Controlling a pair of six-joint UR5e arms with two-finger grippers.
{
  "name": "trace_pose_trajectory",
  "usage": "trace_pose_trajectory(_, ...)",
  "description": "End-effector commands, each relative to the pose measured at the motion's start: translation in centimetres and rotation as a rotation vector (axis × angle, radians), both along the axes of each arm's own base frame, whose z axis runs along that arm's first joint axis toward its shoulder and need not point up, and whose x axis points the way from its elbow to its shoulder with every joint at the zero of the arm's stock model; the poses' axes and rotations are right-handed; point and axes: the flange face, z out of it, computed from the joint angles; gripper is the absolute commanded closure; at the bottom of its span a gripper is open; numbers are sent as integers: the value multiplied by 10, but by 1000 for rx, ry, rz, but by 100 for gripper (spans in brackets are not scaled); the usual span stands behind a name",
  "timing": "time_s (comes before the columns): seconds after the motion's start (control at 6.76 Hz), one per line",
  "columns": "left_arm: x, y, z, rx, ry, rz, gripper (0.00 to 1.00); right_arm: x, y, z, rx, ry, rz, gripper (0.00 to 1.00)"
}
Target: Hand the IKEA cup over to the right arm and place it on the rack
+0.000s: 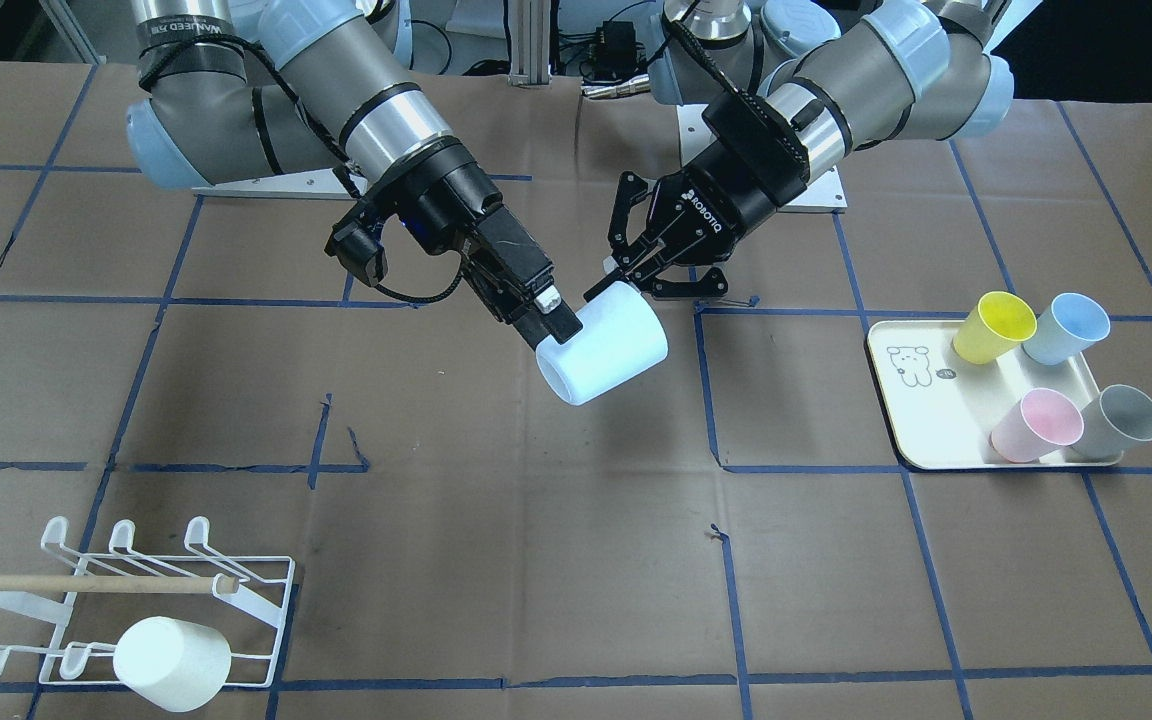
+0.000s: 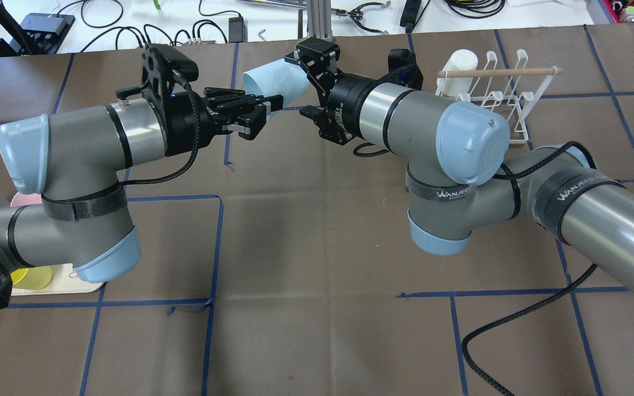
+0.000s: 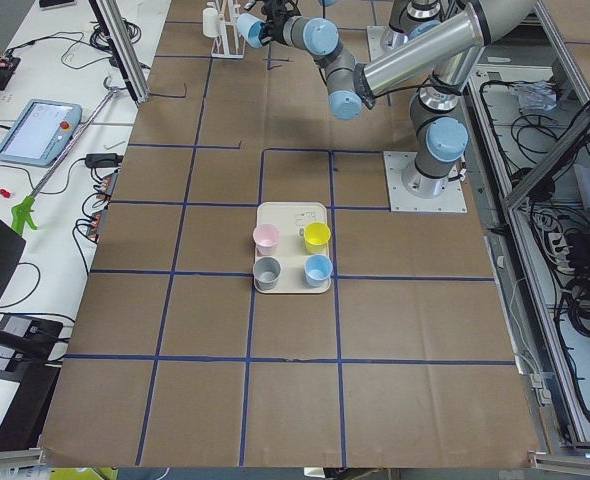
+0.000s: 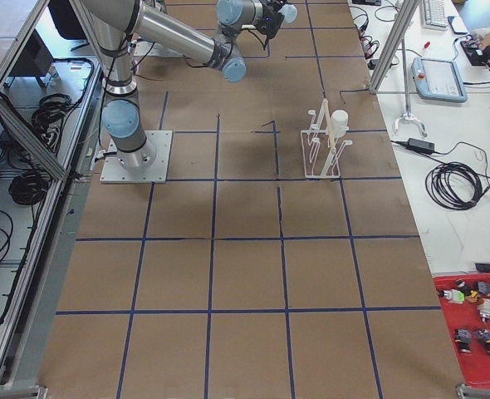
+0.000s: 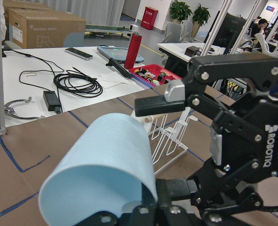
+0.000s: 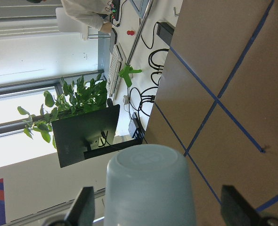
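- The pale blue cup (image 1: 616, 345) hangs in the air over the table (image 1: 496, 520), out from the robot-side edge and about midway between the two arm bases.
- The left gripper is clamped on the cup near its mouth end. From the left wrist camera, one finger sits inside the cup and one outside.
- The right gripper has its jaws apart, just beside the closed end. Whether a fingertip touches the wall I cannot tell.
- What worries me is that the hold is at one end only, so most of the cup sticks out sideways. Smooth plastic could swivel or slide in the pads on a quick swing.
- If the right gripper backs off crooked, that close finger could nudge the cup askew.
- The rack (image 1: 86, 583) stands by the operators' edge toward the robot's right end. A white cup (image 1: 173, 663) already sits on one prong, and aiming there would mean a clash.
- The cup lies on its side, long axis roughly level along the table's length. Its mouth points toward the robot's left, and its closed end toward the right and slightly toward the operators' edge. I reckon it needs turning mouth-down for a prong.
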Motion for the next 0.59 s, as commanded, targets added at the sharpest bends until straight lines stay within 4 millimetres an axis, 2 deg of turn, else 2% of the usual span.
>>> trace_pose_trajectory(0.0,0,0,0,2,2,0,100,18,-13,-2,-2,2,15,7)
trace_pose_trajectory(0.3,0,0,0,12,9,6,100,25,-19,-3,-6,11,3,7)
trace_pose_trajectory(0.44,0,0,0,12,9,6,100,24,-18,-4,-4,10,2,11)
